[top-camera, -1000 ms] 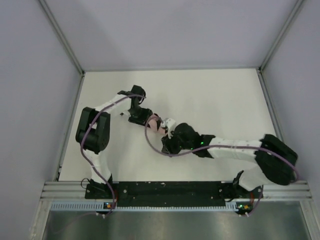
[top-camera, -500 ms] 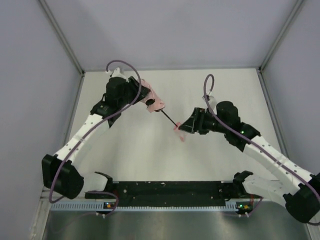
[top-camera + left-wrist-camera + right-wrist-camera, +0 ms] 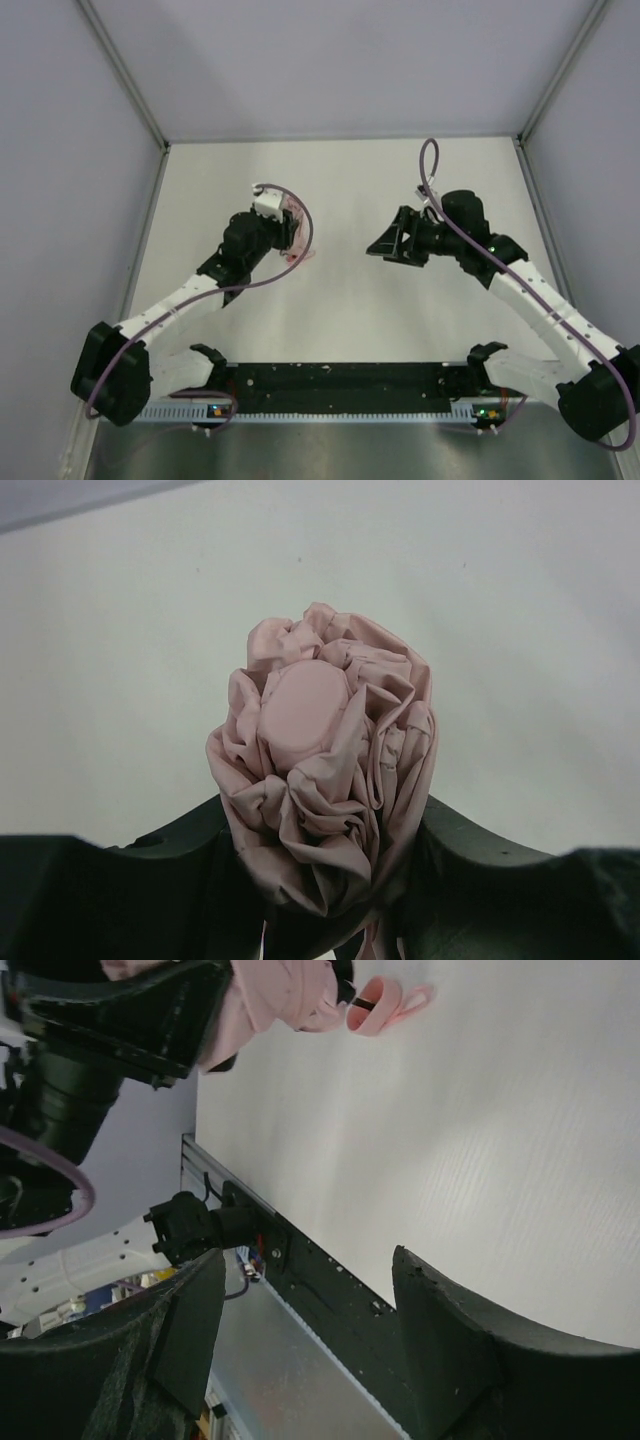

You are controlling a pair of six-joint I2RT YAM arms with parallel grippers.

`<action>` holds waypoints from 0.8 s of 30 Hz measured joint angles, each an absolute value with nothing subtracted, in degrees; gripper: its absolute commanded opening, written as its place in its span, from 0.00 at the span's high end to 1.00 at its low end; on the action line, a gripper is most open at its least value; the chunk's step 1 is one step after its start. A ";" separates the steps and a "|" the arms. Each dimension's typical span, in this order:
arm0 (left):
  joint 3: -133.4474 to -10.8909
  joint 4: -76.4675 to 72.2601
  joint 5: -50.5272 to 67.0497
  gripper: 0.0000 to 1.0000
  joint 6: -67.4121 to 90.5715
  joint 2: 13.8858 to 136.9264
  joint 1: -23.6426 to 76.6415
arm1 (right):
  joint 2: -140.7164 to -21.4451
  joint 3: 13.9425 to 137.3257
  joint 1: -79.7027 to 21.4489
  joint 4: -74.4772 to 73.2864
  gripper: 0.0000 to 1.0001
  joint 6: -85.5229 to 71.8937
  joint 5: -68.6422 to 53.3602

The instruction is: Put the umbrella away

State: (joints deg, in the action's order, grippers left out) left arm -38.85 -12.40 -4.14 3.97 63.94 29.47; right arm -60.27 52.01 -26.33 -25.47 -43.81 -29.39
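Gripping the bunched-up umbrella [image 3: 310,710] between closed fingers, the left gripper [image 3: 325,825] holds it over the left-centre of the table [image 3: 340,190]. Its handle [image 3: 372,1010] pokes out toward the right gripper [image 3: 305,1260], which hangs well apart, partly open and empty.

Place: I'd call this a robot lab test cell.
Walls: plain pale grey panels [image 3: 340,60] along my bench's far, left and right edges.
Bench: matte white tabletop [image 3: 350,180].
Frame: silver aluminium posts [image 3: 122,72] at the far corners.
Near edge: black mounting rail [image 3: 340,378].
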 measured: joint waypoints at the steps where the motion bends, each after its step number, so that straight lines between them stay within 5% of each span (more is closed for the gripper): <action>1: -37.36 -13.72 -4.14 1.00 4.03 64.90 29.61 | -60.25 51.90 -26.28 -25.50 0.33 -43.92 -29.74; 12: -30.61 -22.94 -0.69 1.00 16.01 72.71 27.59 | -60.16 51.07 -26.06 -26.70 0.31 -42.11 -34.26; 24: -63.48 5.76 31.29 0.93 34.09 99.11 6.52 | -62.57 51.16 -26.06 -27.55 0.31 -40.23 -37.82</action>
